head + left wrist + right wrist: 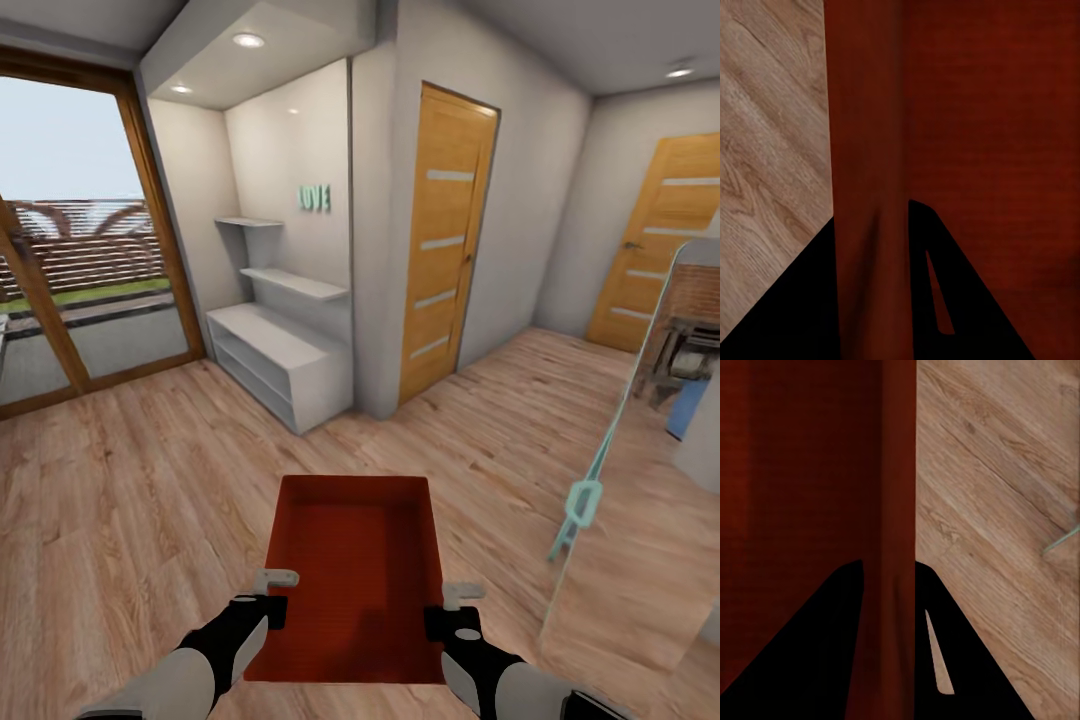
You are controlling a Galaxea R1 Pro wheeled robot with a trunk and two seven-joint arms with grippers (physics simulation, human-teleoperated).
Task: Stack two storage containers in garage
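Note:
I hold one orange-red open-top storage container (355, 570) low in front of me, above the light wood plank floor (130, 480) of the living room. My left gripper (272, 590) is shut on its left wall, and my right gripper (450, 608) is shut on its right wall. The left wrist view has the container wall (866, 150) running between the dark fingers of the left gripper (874, 247). In the right wrist view the other wall (898, 472) sits pinched the same way in the right gripper (889, 600). The container's inside looks empty.
A white shelf unit (280, 365) stands in an alcove ahead on the left. Beside it is a wood door (440, 240), with another door (665, 240) at the far right. Wood-framed glass doors (80, 240) fill the left wall. A teal-framed glass panel (590, 490) stands close on my right.

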